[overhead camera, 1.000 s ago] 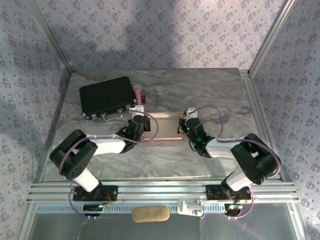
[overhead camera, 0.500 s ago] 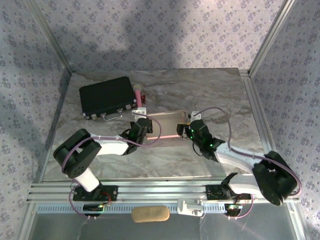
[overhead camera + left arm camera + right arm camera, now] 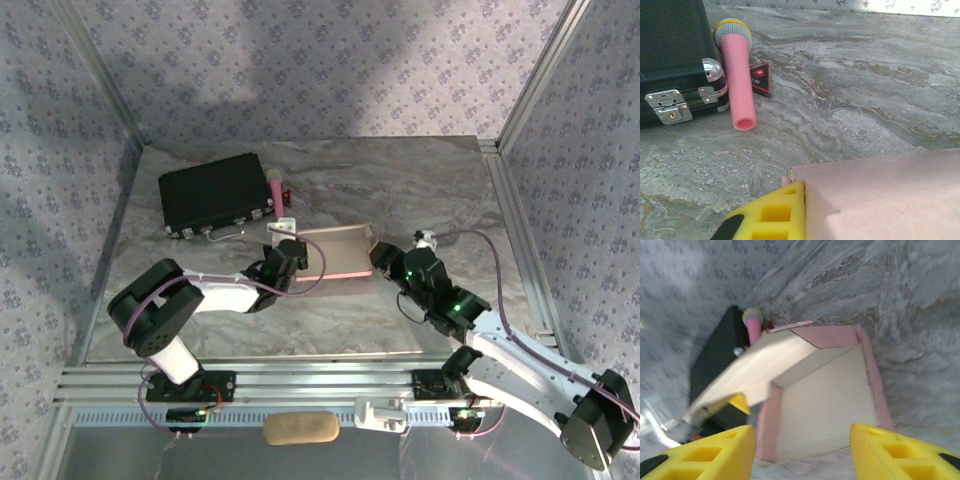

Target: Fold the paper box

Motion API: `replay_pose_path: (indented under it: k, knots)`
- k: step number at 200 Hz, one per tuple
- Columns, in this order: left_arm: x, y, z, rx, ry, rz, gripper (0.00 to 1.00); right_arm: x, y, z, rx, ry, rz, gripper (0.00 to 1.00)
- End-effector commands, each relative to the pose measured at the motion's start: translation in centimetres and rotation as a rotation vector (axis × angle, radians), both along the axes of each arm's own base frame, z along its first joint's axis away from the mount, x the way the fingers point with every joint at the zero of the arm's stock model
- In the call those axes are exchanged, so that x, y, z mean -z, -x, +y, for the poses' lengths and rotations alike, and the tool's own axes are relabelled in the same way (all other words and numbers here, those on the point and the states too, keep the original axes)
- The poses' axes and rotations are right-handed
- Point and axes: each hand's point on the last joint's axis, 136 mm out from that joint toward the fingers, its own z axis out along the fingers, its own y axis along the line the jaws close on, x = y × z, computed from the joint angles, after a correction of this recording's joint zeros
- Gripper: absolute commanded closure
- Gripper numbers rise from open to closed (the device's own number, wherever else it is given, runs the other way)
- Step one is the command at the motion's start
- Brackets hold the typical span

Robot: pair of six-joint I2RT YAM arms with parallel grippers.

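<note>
Pink cardboard, thin and easily creased, is the material at risk here.

Position: the paper box (image 3: 335, 255) lies on the table (image 3: 420, 180) just beside the black case (image 3: 215, 195), off the case's near right corner, open side up, white inner face showing.

Gripper state:
- My left gripper (image 3: 290, 258) is closed on the box wall that faces the case. One yellow pad (image 3: 772, 212) sits against the outside of that wall.
- My right gripper (image 3: 384, 260) stands at the box side farthest from the case, jaws apart, with nothing between them.

Hazards, as I judge them:
1. Only one wall is pinned. A push from my right gripper toward the case could pivot the box around that single clamp or tear the wall.
2. The tall flap (image 3: 755, 365) on the case side leans inward over the floor and is not tucked. If I close on it off the crease line, the fold will likely buckle rather than bend cleanly.
3. The low walls are flimsy. A steep approach could crush one flat.
4. The pink microphone (image 3: 737, 75) lies against the case, near the box. A box driven toward the case could strike it.
</note>
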Motion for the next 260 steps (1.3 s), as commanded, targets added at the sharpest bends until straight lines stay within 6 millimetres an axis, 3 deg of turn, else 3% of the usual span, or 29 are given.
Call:
replay_pose_path:
  k: [1, 50, 83, 108, 130, 174, 187, 215, 237, 260]
  knots:
    - [3.9, 1.6, 0.1, 0.036, -0.088, 0.122, 1.0, -1.0, -0.4, 0.2, 0.197, -0.23, 0.144, 0.45]
    - [3.8, 1.7, 0.0, 0.02, -0.11, 0.116, 1.0, -3.1, -3.8, 3.8, 0.286, -0.379, 0.259, 0.43]
    - [3.5, 1.6, -0.1, 0.019, -0.109, 0.111, 1.0, -0.4, -5.6, 6.1, 0.29, -0.44, 0.402, 0.5]
    - [3.4, 1.6, -0.1, 0.02, -0.109, 0.11, 1.0, 1.7, -6.4, 7.3, 0.281, -0.473, 0.466, 0.58]
    - [3.5, 1.7, -0.1, 0.02, -0.11, 0.112, 1.0, 2.5, -6.7, 7.7, 0.27, -0.48, 0.477, 0.74]
    - [3.1, 1.9, -0.2, 0.021, -0.098, 0.113, 1.0, 3.8, -5.3, 6.9, 0.293, -0.44, 0.494, 0.95]
    - [2.6, 2.2, -0.3, 0.033, -0.074, 0.121, 0.85, 4.5, -4.9, 6.6, 0.299, -0.434, 0.502, 1.0]
    - [0.3, 3.8, -0.7, 0.051, -0.01, 0.11, 0.52, 5.8, -4.2, 6.6, 0.293, -0.438, 0.523, 1.0]
    - [-1.7, 5.9, -0.9, 0.067, 0.04, 0.108, 0.4, 6.1, -3.7, 6.5, 0.288, -0.432, 0.527, 1.0]
    - [-3.1, 8.3, -0.7, 0.082, 0.113, 0.138, 0.35, 6.6, -3.1, 6.3, 0.289, -0.414, 0.533, 1.0]
